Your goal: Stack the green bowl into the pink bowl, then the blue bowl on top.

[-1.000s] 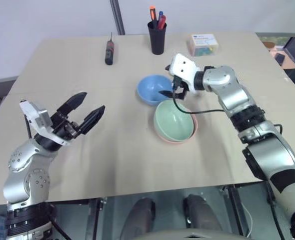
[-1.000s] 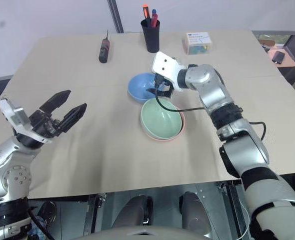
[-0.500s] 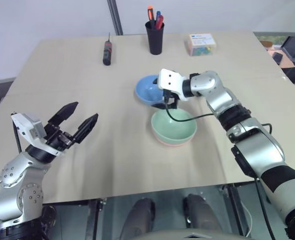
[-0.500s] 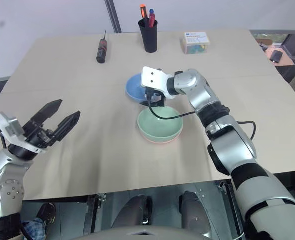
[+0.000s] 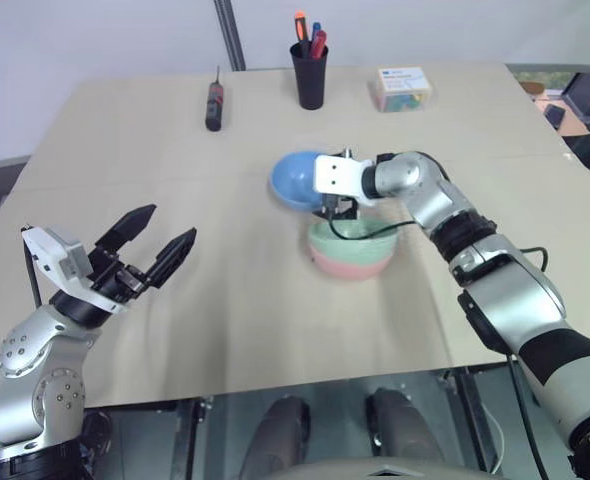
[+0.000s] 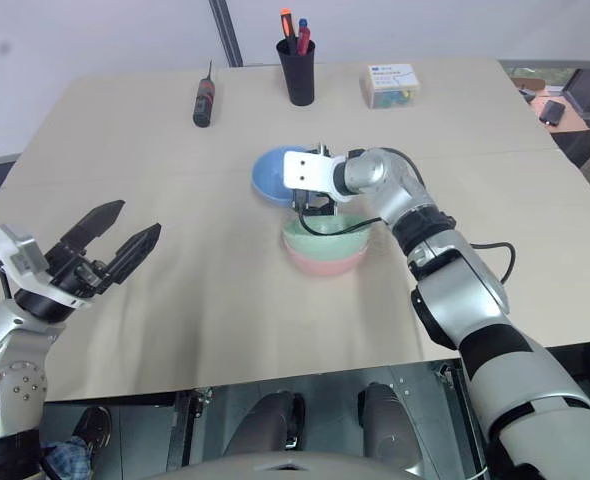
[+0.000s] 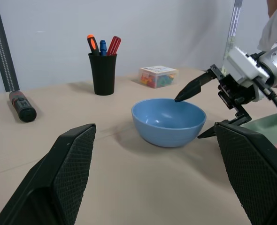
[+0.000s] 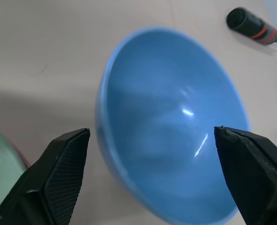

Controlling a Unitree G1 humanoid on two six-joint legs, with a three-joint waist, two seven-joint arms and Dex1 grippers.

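The blue bowl [image 5: 297,178] stands upright on the table, just behind the green bowl [image 5: 350,236], which sits nested inside the pink bowl [image 5: 352,266]. My right gripper [image 5: 333,208] is open and low at the blue bowl's rim on the side nearest the green bowl. In the left wrist view one finger [image 7: 193,87] reaches over the blue bowl [image 7: 168,123] and the other lies low outside its wall. The right wrist view looks into the blue bowl [image 8: 171,154] between both wide-apart fingers. My left gripper [image 5: 173,222] is open and empty, held above the table's left front.
At the back of the table [image 5: 225,330] stand a black cup of pens [image 5: 312,72], a black screwdriver [image 5: 215,105] and a small clear box of coloured pieces [image 5: 403,88]. A cable hangs from my right wrist over the green bowl.
My right gripper has sunk down to the blue bowl's rim. The left gripper has stayed open and about where it was.
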